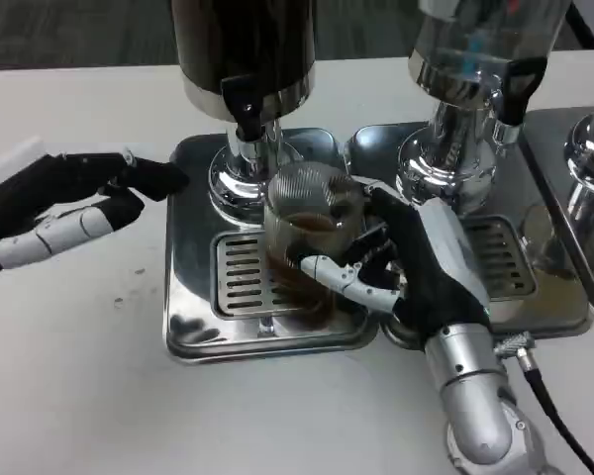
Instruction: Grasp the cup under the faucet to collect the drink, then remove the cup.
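R hand [416, 259] grips cup [307, 233] right of faucet [247, 119]; no legible labels.

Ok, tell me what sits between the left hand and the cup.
In the head view, the metal drip tray with its slotted grate and the dispenser's chrome base lie between the left hand and the cup, which the right hand holds.

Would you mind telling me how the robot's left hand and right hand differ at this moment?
The right hand wraps around the clear cup to the right of the dark dispenser's faucet, while the left hand holds nothing. The right hand sits over the steel drip tray; the left hand hovers over the white table, beside the tray. The left hand's fingers stretch out toward the dispenser; the right hand's curl around the cup. Both have black and white fingers.
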Available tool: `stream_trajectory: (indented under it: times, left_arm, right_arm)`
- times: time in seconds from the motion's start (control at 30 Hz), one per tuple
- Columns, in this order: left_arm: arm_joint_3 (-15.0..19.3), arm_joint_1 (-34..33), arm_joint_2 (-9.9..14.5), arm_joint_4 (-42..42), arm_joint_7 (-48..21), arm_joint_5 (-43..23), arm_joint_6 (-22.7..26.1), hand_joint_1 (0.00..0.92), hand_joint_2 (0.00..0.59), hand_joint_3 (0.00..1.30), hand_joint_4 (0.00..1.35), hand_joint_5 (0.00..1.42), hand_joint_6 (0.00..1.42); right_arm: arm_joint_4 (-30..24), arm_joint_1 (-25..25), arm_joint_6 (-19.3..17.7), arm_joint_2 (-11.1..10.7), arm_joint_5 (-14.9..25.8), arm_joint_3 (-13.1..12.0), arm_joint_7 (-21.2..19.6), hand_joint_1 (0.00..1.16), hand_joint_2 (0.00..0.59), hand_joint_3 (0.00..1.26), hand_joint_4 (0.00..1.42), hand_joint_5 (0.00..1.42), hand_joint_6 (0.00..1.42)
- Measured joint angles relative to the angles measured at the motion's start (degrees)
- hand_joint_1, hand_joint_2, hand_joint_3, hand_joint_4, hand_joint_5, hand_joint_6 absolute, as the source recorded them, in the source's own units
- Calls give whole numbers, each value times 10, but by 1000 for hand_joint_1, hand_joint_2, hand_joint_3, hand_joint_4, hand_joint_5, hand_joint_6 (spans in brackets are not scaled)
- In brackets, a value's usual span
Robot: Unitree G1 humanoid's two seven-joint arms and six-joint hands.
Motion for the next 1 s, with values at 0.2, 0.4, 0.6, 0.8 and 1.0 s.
stream_trajectory:
  times: [0.2,0.4,0.6,0.8,1.0]
  left_arm:
    - [-5,0,-3,0,0,0,-10,0,148,333,270,289,391]
    - [-8,5,-5,-10,0,0,-27,0,146,285,198,224,371]
    - [-8,23,-7,-20,0,0,-38,0,141,248,133,166,337]
    - [-6,45,-7,-45,1,-1,-59,0,124,182,61,95,279]
    - [-1,79,10,-76,12,5,-94,0,121,140,13,62,227]
  right_arm:
    - [-32,15,6,-6,-3,-10,7,717,239,479,609,692,799]
    - [-75,34,23,-12,-4,-24,21,719,237,480,610,706,801]
    - [-101,46,35,-21,-3,-32,31,719,236,489,616,710,802]
    - [-127,61,46,-27,-2,-40,43,720,236,494,626,717,810]
    - [-150,71,50,-30,0,-50,55,720,236,494,627,720,818]
